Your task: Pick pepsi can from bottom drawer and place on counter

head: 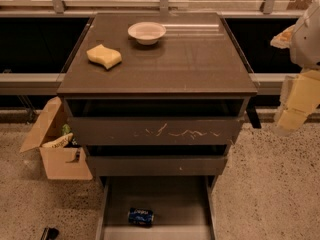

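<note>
The gripper (pixel 292 109) is seen at the right edge of the view, held in the air just off the right side of the cabinet, above the height of the counter. Nothing is carried in it, and whether it is spread or closed cannot be told.

The pepsi can (pixel 141 216) is found well below the gripper and far to its left. It is laid on its side on the floor of the bottom drawer (pixel 170 199), which is pulled out, near the drawer's front wall and left of its middle.

The counter (pixel 190 59) is spread out to the left of the gripper and below it. A yellow sponge (pixel 104 56) is placed on the counter's far left part, and a white bowl (pixel 146 32) is set near its back edge, both well apart from the gripper. A cardboard box (pixel 60 164) is stood on the speckled floor beyond the cabinet's left side, on the side opposite the gripper.
</note>
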`<state>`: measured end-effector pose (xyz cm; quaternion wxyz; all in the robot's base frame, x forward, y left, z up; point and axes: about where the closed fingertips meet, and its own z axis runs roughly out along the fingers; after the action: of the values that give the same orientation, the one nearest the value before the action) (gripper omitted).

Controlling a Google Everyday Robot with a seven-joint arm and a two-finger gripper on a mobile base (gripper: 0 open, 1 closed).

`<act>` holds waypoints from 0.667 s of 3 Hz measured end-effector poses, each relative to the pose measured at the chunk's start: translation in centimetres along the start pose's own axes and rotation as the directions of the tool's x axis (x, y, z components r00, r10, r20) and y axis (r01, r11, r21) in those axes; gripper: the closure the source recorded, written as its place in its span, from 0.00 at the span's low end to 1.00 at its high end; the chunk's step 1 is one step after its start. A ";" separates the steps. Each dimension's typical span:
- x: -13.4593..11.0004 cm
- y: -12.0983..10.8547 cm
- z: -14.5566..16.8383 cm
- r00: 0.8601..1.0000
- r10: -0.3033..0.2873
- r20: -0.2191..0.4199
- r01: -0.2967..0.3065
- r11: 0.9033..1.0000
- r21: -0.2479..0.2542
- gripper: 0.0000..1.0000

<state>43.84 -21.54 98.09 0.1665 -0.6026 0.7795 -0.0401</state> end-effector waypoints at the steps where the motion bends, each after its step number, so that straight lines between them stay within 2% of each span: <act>1: 0.0 0.0 0.0 1.000 0.000 0.000 0.000 1.000 0.000 0.00; 2: -0.9 1.1 2.1 0.998 -0.025 0.060 0.026 0.999 -0.022 0.00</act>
<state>43.66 -20.10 96.06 0.1823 -0.6152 0.7668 -0.0152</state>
